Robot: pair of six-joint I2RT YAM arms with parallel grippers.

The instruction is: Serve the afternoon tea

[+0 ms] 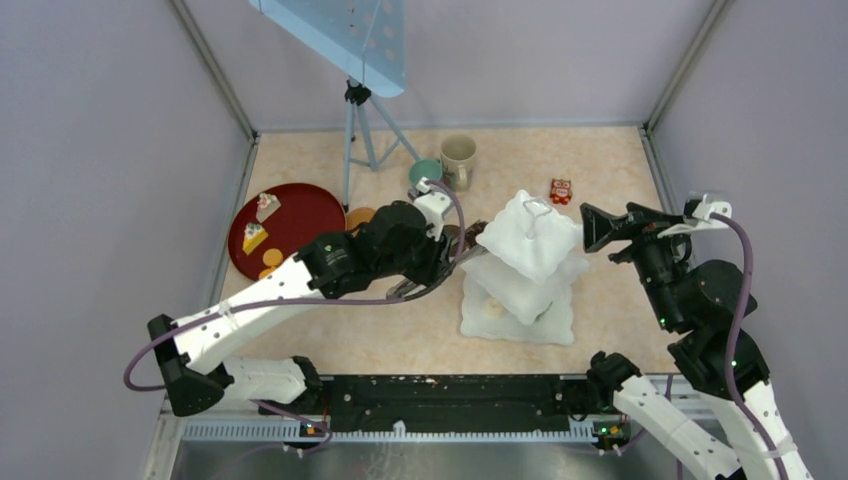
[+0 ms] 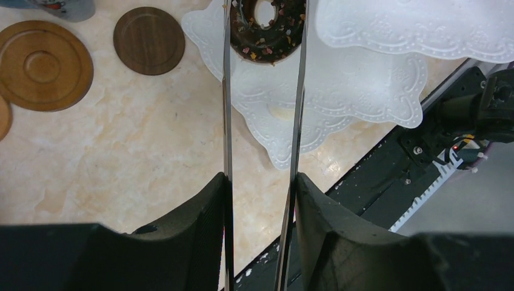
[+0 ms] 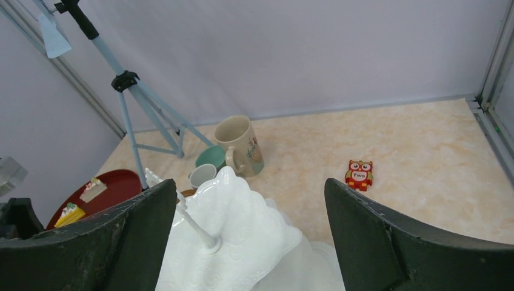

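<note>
White three-tier stand (image 1: 530,240) is being loaded. The left gripper (image 2: 262,182) is clamped on the metal tongs (image 2: 226,121), whose blades flank one chocolate doughnut (image 2: 267,42) at a tier below the top. Whether it rests there I cannot tell. The next move probably calls for easing the squeeze and drawing the blades back level. The right gripper (image 3: 250,182) hangs spread and empty beside the top tier. Counted: one red tray (image 1: 300,215), three mugs (image 3: 239,145), three coasters (image 2: 41,65), one of them cut off.
</note>
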